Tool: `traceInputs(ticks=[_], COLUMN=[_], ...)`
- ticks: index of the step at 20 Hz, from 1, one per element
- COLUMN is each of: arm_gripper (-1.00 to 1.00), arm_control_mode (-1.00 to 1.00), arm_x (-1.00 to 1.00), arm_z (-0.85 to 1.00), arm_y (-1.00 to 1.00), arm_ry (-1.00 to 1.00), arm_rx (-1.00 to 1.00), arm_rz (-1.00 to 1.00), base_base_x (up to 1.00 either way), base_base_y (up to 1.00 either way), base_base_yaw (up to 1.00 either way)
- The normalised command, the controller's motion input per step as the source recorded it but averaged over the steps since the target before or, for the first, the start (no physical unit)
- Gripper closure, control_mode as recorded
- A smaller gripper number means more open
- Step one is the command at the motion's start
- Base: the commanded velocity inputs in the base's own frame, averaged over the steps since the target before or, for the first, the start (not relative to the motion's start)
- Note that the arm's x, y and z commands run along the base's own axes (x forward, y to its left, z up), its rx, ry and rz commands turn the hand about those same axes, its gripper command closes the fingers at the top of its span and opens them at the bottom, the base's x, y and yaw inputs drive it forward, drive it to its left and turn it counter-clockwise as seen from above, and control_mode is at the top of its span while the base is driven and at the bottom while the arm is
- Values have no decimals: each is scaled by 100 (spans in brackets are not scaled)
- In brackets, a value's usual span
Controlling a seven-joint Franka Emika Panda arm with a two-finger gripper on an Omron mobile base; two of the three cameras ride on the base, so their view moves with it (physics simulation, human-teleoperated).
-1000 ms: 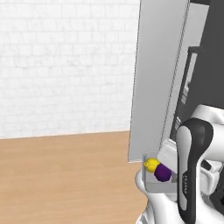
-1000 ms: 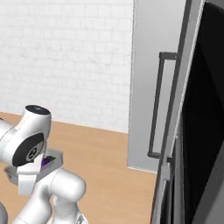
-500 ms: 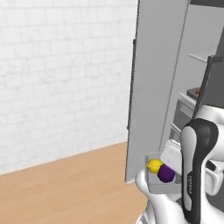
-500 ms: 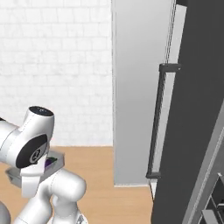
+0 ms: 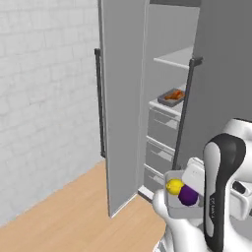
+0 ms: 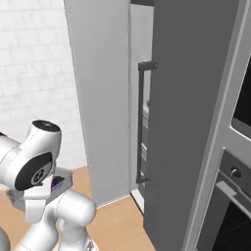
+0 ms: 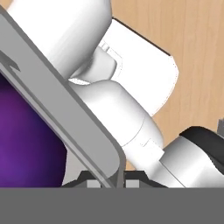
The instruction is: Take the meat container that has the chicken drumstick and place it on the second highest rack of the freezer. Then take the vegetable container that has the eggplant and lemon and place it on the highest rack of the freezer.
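two containers: shallow grey meat tray (image 5: 172,97) sits on the lower white freezer shelf (image 5: 165,107), frame centre; pincer (image 7: 107,178) pinches the grey vegetable tray's (image 5: 177,204) rim, lower right. second step; next, lift it to the upper white shelf (image 5: 172,58).

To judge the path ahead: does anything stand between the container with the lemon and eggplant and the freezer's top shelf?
The freezer's right-hand door partly does. The vegetable container, held low at the arm, faces the open freezer. The highest rack looks bare where it shows; the drumstick's container sits on the rack below.
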Motion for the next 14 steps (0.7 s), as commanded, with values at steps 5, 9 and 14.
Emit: traceInputs(ticks=[5, 9, 14], arm_gripper=[100, 100, 100], arm_control_mode=[100, 100, 100], arm_x=[0, 0, 0], arm_z=[0, 0, 0], arm_y=[0, 0, 0], arm_ry=[0, 0, 0], arm_rx=[0, 0, 0], arm_rz=[0, 0, 0], base_base_x=[49, 14, 30], base_base_y=[17, 0, 6], base_base_yaw=[-36, -40, -29])
